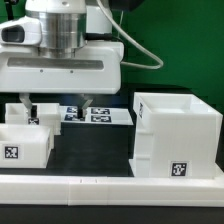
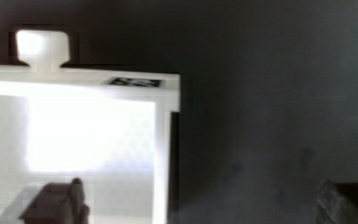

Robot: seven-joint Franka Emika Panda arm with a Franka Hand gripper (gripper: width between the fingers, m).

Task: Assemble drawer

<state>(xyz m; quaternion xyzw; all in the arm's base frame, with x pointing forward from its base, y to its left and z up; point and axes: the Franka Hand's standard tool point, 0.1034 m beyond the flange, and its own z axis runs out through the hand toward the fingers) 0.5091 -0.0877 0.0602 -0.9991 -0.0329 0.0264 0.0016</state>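
The large white open-topped housing (image 1: 175, 135) stands at the exterior view's right, a tag low on its front. A white tray (image 1: 25, 145) with a tag sits at the front left, and a second tray (image 1: 17, 113) shows partly behind it. My gripper (image 1: 56, 105) hangs open and empty over the left part of the table, one finger (image 1: 27, 104) above the front tray. In the wrist view a tray (image 2: 87, 130) with a squarish handle (image 2: 43, 45) lies below my gripper (image 2: 202, 205); one finger (image 2: 55, 200) is over its inside, the other over the dark table.
The marker board (image 1: 95, 115) lies flat behind the gripper. The long low white rail (image 1: 110, 186) runs along the front edge. Dark table (image 1: 95, 150) shows between the trays and the housing.
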